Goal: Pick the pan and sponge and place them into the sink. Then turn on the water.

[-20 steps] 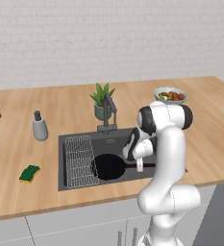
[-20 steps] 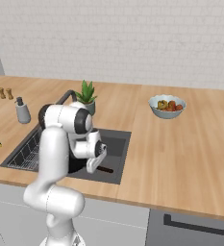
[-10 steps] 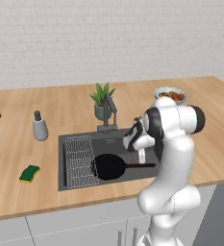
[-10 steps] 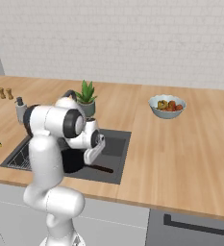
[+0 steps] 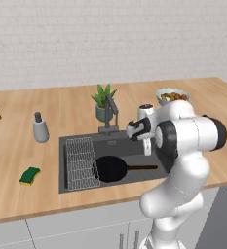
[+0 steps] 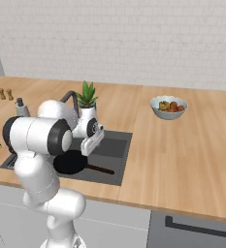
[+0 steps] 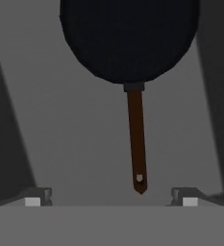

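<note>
1. While the pan (image 5: 110, 168) lies flat on the floor of the sink (image 5: 81, 186), its round black bowl sits about mid-basin, just right of the wire grid rack (image 5: 80, 162) and touching or slightly overlapping its right edge.
2. The pan's long axis runs left to right: the thin brownish handle (image 5: 143, 168) points right, toward the arm's side of the basin.
3. In the hand view the handle (image 7: 136, 144) points straight down the frame at the camera, with the bowl (image 7: 129, 38) at the top and the tip ending between the two fingertips (image 7: 35, 198) but apart from them.
4. The jaws (image 7: 111, 199) are spread wide and have nothing in them; they hang above the right part of the sink, clear of the pan.
5. The sponge (image 5: 30, 175) is on the wooden table (image 5: 22, 146) left of the sink, green side up, near the front edge.
6. The faucet (image 5: 110, 116) stands at the far rim of the sink, with a potted plant (image 5: 103, 100) just behind it.
7. A grey soap dispenser (image 5: 40, 128) stands on the table to the far left of the sink.
8. A white bowl (image 6: 169, 106) with reddish and orange fruit in it sits on the table to the right, well apart from the sink.
</note>
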